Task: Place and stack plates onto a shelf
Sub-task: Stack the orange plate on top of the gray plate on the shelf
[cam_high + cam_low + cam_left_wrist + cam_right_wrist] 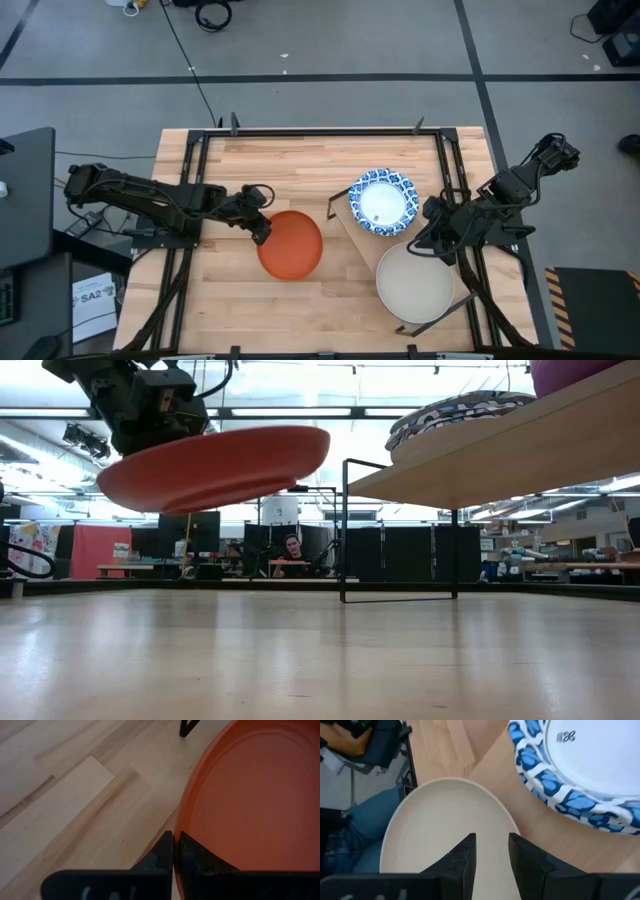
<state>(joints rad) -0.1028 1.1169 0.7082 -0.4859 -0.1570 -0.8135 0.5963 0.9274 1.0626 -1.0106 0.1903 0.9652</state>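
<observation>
High view: the shelf (352,235) stands toward the table's right side, carrying a blue-and-white plate (381,201) near its far end and a cream-looking plate (415,283) at its near end. The orange-red plate (291,244) is not yet on the shelf; it sits just off the shelf's left edge, over the table (290,160), with the left gripper (262,229) at its rim. The right gripper (440,246) rests at the cream-looking plate's far rim.

Low view: the orange-red plate hangs clear of the tabletop, slightly tilted, below the level of the shelf board, so I judge placing it remains, along with any stacking. A patterned plate lies on the board, with a purple one at the picture's top corner.

Left wrist view: its jaws are pinched tight on the orange-red plate's rim; the plate is smooth and glossy.

Right wrist view: its fingers stand partly apart over the cream-looking plate; whether they grip it, I cannot tell.
</observation>
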